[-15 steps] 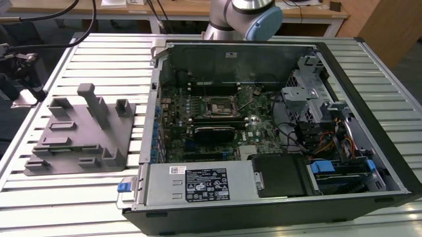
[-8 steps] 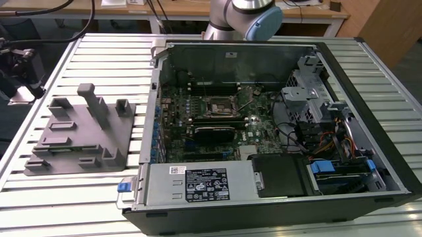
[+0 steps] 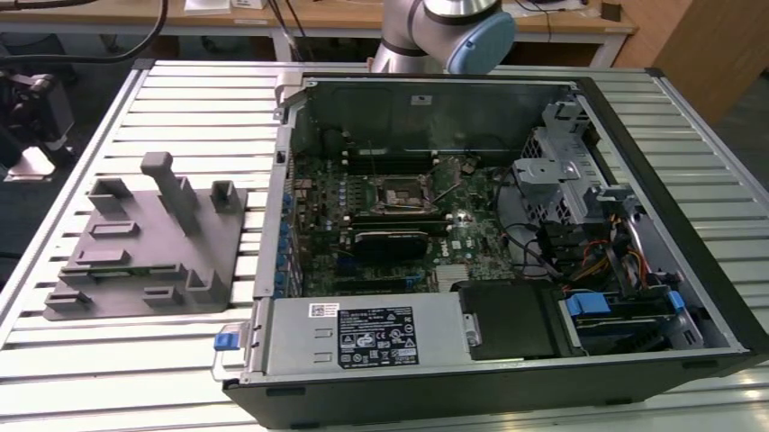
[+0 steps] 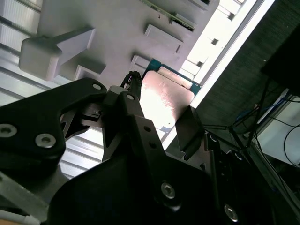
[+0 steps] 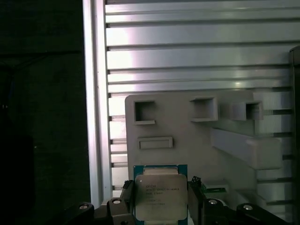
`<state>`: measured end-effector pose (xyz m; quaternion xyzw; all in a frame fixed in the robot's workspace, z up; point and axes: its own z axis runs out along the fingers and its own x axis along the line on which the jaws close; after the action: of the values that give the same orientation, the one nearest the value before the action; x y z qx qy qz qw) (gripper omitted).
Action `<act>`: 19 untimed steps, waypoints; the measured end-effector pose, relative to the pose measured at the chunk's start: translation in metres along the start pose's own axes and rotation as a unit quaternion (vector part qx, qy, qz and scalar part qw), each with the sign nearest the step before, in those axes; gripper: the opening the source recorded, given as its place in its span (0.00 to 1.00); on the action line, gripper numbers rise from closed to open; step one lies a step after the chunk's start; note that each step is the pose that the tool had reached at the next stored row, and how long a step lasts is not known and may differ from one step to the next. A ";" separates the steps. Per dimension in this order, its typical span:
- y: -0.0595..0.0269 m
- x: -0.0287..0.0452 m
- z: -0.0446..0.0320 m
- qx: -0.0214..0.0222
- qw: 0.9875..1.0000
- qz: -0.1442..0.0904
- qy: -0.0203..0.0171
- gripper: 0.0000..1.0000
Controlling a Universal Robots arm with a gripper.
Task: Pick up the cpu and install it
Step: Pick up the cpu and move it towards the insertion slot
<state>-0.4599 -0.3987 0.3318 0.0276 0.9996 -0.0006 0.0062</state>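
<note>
Broadly, the slatted metal table (image 3: pixel 180 99) carries everything, and it spreads out well below the gripper (image 5: pixel 161 187) in both wrist views. On it stands the open computer case (image 3: pixel 456 108), with the green motherboard (image 3: pixel 481 234) lying flat on its floor. The case is off to one side of the gripper rather than under it. Next in size is the grey fixture block (image 5: pixel 187 140), which sits beside the case on the table and lies directly beneath the gripper. Its recesses and one of its upright posts (image 4: pixel 56 49) are seen past the fingertips. Inside the case, the black socket (image 3: pixel 394 192) with its metal frame sits near the middle of the motherboard, and its centre looks dark. The gripper is clenched: its two black fingers (image 5: pixel 126 193) press against opposite edges of the cpu (image 5: pixel 161 199). The cpu is held flat between them with its shiny metal top toward the first wrist view's camera and its green edge showing at the rim. The chip looks large against the block, so it appears to be lifted clear of the fixture, not resting in a recess. By that reading, the pick-up is done. The install is not, since the cpu is in the grasp above the fixture block and has not yet reached the socket.
</note>
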 end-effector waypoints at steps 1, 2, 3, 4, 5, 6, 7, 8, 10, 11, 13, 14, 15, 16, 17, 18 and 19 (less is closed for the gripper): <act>0.0000 0.0000 -0.0016 0.000 1.000 0.000 0.000 0.54; 0.0000 0.0000 -0.0033 0.000 1.000 0.000 0.000 0.54; 0.0001 -0.0001 -0.0050 0.000 1.000 0.000 0.000 0.54; 0.0001 -0.0001 -0.0066 0.000 1.000 0.000 0.000 0.54; 0.0001 -0.0001 -0.0082 0.000 1.000 0.000 0.000 0.54; 0.0001 -0.0001 -0.0099 0.000 1.000 0.000 0.000 0.54; 0.0001 -0.0001 -0.0113 0.000 1.000 0.000 0.000 0.54; 0.0001 -0.0002 -0.0126 0.000 1.000 0.000 0.000 0.54; 0.0001 -0.0002 -0.0157 0.000 1.000 0.000 0.000 0.54; 0.0002 -0.0002 -0.0173 0.000 1.000 0.000 0.000 0.54; 0.0002 -0.0003 -0.0204 0.000 1.000 0.000 0.000 0.54; 0.0002 -0.0003 -0.0220 0.000 1.000 0.000 0.000 0.54; 0.0002 -0.0003 -0.0237 0.000 1.000 0.000 0.000 0.54; 0.0003 -0.0003 -0.0253 0.000 1.000 0.000 0.000 0.54; 0.0003 -0.0003 -0.0269 0.000 1.000 0.000 0.000 0.54; 0.0003 -0.0003 -0.0285 0.000 1.000 0.000 0.000 0.54; 0.0003 -0.0003 -0.0302 0.000 1.000 0.000 0.000 0.54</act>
<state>-0.4599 -0.3983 0.3621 0.0276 0.9996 -0.0006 0.0062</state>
